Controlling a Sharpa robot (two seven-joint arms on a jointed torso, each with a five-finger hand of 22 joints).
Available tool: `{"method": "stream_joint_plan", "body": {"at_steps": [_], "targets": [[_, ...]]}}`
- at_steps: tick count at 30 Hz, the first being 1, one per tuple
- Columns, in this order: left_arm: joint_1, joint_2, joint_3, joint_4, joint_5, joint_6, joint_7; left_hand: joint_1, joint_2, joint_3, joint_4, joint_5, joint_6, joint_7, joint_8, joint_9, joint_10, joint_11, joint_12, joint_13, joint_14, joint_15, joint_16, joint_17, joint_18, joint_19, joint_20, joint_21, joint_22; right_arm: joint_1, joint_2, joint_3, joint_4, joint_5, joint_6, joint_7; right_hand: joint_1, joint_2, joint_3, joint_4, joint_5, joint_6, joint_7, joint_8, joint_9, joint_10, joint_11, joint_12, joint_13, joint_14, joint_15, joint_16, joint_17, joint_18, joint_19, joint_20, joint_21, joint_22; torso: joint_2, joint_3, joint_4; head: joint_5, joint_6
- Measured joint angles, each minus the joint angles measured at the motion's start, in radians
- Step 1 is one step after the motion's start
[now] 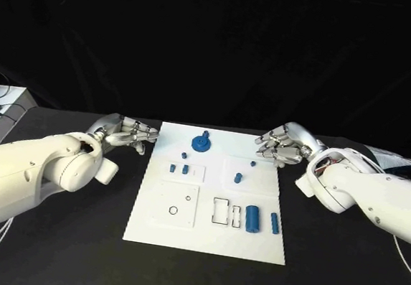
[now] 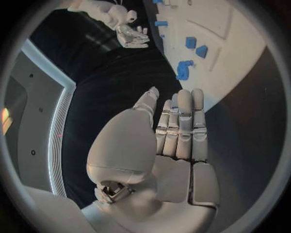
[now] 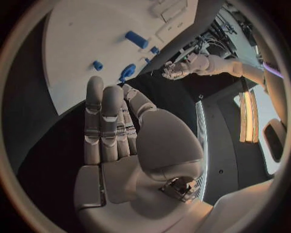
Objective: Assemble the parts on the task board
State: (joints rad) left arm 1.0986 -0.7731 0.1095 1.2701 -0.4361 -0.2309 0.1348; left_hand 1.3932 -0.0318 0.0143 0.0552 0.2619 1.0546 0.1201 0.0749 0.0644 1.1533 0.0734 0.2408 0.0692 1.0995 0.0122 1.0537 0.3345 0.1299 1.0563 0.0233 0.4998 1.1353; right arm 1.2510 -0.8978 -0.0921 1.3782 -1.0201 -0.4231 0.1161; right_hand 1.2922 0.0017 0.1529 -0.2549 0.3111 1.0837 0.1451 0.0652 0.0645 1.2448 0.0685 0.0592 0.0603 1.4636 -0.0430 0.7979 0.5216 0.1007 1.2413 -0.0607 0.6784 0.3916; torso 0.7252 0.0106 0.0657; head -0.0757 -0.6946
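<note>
- Task board (image 1: 156, 229): I see a flat white plate at the centre of the black table (image 1: 63, 252), with shallow outlined recesses. I judge it rigid and would leave it where it lies.
- Left hand (image 1: 126, 133): it sits just beside the board's far left corner, fingers extended side by side, holding nothing.
- Right hand (image 1: 285, 145): it sits at the far right corner, fingers loosely apart, empty.
- Large blue part (image 1: 202, 143): round, standing near the far edge. I judge it light, hard and slippery; I would pinch it by the rim.
- Blue cylinders (image 1: 253, 218): lying near the right edge; I would pinch them mid-length, as they may roll.
</note>
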Motion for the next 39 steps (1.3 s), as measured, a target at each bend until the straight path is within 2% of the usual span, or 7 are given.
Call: {"method": "stream_joint_plan", "body": {"at_steps": [3, 6, 8, 13, 20, 32, 39], "targets": [[-0.034, -0.032, 0.022, 0.056, 0.086, 0.002, 0.054, 0.024, 0.024, -0.041, -0.009, 0.000, 0.006, 0.001, 0.000, 0.000, 0.000, 0.000, 0.009, 0.000, 0.000, 0.000, 0.009, 0.031, 0.000, 0.005, -0.005, 0.008, 0.013, -0.005, -0.003, 0.000, 0.013, -0.116, 0.000, -0.055, -0.017, -0.017, 0.027, 0.008, -0.006, -0.002, -0.001, 0.000, 0.000, -0.034, 0.008, 0.000, 0.000, 0.001, 0.010, 0.062, 0.042, 0.020, 0.013, 0.013, 0.015, 0.016, -0.004, -0.0030, 0.0022, -0.012, 0.004], [-0.074, -0.059, 0.052, 0.120, 0.132, 0.000, 0.094, 0.063, 0.050, -0.036, -0.027, 0.000, 0.018, 0.003, 0.000, 0.000, 0.000, 0.000, 0.009, -0.001, 0.009, -0.009, 0.009, 0.042, 0.000, 0.011, -0.011, 0.016, 0.020, -0.010, -0.004, -0.001, 0.021, -0.221, 0.002, -0.112, -0.021, -0.037, 0.044, 0.025, -0.006, 0.002, 0.003, 0.000, 0.000, -0.050, 0.016, 0.000, 0.000, -0.009, 0.020, 0.109, 0.072, 0.024, 0.018, 0.018, 0.020, 0.029, -0.008, -0.0065, 0.0041, -0.019, 0.003], [-0.099, -0.074, 0.068, 0.160, 0.145, -0.003, 0.113, 0.068, 0.052, -0.032, -0.033, 0.000, 0.018, 0.003, 0.000, 0.000, 0.000, 0.000, -0.001, -0.003, 0.009, -0.009, 0.009, 0.045, 0.000, 0.013, -0.012, 0.016, 0.024, -0.014, -0.001, -0.001, 0.023, -0.283, 0.005, -0.149, -0.025, -0.045, 0.055, 0.036, -0.003, 0.010, 0.003, 0.000, 0.000, -0.051, 0.017, 0.000, 0.000, -0.015, 0.023, 0.126, 0.081, 0.024, 0.021, 0.022, 0.020, 0.035, -0.010, -0.0083, 0.0052, -0.023, 0.002], [-0.133, -0.092, 0.096, 0.227, 0.155, -0.009, 0.146, 0.068, 0.052, -0.039, -0.040, 0.000, 0.018, 0.003, -0.004, 0.000, 0.000, 0.000, -0.042, -0.004, 0.013, -0.005, -0.010, 0.053, 0.000, 0.013, -0.012, 0.016, 0.030, -0.021, 0.017, -0.003, 0.020, -0.390, 0.010, -0.218, -0.019, -0.077, 0.085, 0.075, 0.002, 0.021, 0.001, 0.000, 0.000, -0.051, 0.017, 0.000, 0.000, -0.026, 0.022, 0.154, 0.086, 0.024, 0.023, 0.023, 0.020, 0.056, -0.014, -0.0138, 0.0063, -0.034, -0.004], [-0.148, -0.099, 0.106, 0.260, 0.157, -0.018, 0.174, 0.068, 0.052, -0.045, -0.043, 0.000, 0.018, 0.003, -0.004, 0.000, 0.000, 0.000, -0.072, -0.004, 0.019, 0.002, -0.024, 0.065, 0.000, 0.013, -0.012, 0.016, 0.031, -0.025, 0.045, -0.005, 0.014, -0.487, 0.029, -0.284, -0.004, -0.101, 0.103, 0.104, 0.012, 0.011, 0.010, 0.000, 0.000, -0.062, 0.022, 0.000, 0.000, -0.033, 0.029, 0.184, 0.093, 0.028, 0.025, 0.026, 0.020, 0.081, -0.017, -0.0184, 0.0078, -0.038, -0.013], [-0.151, -0.101, 0.109, 0.284, 0.160, -0.030, 0.194, 0.061, 0.046, -0.057, -0.036, 0.000, 0.002, 0.011, -0.004, 0.000, -0.006, 0.013, -0.088, -0.004, 0.036, 0.003, -0.020, 0.092, 0.000, 0.018, -0.007, 0.020, 0.048, -0.042, 0.083, -0.010, -0.011, -0.564, 0.080, -0.336, 0.003, -0.107, 0.116, 0.117, 0.018, 0.017, 0.000, 0.000, 0.001, -0.071, 0.025, 0.000, 0.000, -0.033, 0.029, 0.201, 0.092, 0.031, 0.028, 0.029, 0.020, 0.117, -0.015, -0.0174, 0.0078, -0.041, -0.026], [-0.152, -0.103, 0.109, 0.286, 0.160, -0.034, 0.205, 0.055, 0.047, -0.075, -0.026, 0.000, -0.001, 0.011, -0.004, 0.000, -0.013, 0.020, -0.088, -0.004, 0.036, 0.003, -0.006, 0.106, 0.000, 0.020, -0.005, 0.025, 0.061, -0.045, 0.101, -0.010, -0.037, -0.586, 0.091, -0.346, 0.003, -0.107, 0.117, 0.118, 0.018, 0.025, 0.004, 0.000, 0.001, -0.095, 0.026, 0.000, 0.000, -0.036, 0.032, 0.205, 0.090, 0.034, 0.025, 0.033, 0.015, 0.132, -0.015, -0.0166, 0.0074, -0.039, -0.031]]}}
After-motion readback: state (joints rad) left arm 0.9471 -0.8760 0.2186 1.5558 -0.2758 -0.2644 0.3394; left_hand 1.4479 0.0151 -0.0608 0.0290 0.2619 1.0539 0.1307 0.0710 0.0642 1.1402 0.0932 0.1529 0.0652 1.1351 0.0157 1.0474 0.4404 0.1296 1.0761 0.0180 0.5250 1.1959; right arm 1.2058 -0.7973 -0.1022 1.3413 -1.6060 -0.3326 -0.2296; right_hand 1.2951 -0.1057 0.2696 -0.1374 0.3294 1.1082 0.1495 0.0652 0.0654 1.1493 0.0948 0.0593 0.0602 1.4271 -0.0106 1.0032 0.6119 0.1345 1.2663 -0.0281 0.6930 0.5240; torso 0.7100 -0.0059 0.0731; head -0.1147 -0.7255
